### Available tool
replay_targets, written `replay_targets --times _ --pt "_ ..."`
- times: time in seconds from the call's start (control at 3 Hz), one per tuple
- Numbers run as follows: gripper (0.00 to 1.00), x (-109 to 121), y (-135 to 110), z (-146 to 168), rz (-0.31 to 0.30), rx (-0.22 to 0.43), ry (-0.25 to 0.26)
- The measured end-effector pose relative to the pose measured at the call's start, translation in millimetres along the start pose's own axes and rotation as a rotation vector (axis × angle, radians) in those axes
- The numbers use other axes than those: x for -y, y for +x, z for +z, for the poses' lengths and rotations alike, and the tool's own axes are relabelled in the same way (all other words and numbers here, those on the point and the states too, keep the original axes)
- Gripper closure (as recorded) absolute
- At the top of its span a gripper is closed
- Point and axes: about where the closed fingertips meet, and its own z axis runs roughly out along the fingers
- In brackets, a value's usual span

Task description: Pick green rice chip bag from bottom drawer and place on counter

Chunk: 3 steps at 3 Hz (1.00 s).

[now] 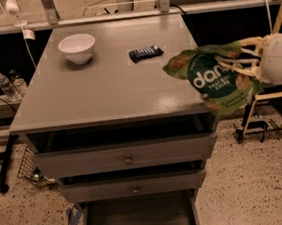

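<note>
Camera view: my gripper (238, 67) clamps the green rice chip bag (217, 80), lifted from the bottom drawer (137, 221), over the counter (103, 86) right edge, unplaced

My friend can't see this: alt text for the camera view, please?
The gripper, at right, holds the green rice chip bag over the right edge of the counter. A white bowl and dark blue bar sit on it; the bottom drawer is open.

Dim and warm-tinted throughout. Lit from overhead, with soft glare across front right of worktop (103, 83). Deep shadow beneath worktop lip, above each drawer front and inside bottom drawer (137, 220). Brightest at right edge, on pale, washed-out hand (230, 62) clamped on green rice chip bag (213, 82) just off worktop.
</note>
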Motion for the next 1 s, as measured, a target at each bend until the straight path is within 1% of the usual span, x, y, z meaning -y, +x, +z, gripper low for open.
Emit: replay_targets --times 0.33,0.67,1.0 --pt "1.00 26.8 -16.3 17.6 -0.049 0.067 -0.016" --pt "1.00 33.9 -30.9 39.0 -0.085 0.124 -0.069" --pt "1.00 28.2 -40.3 57.7 -0.093 0.170 -0.129"
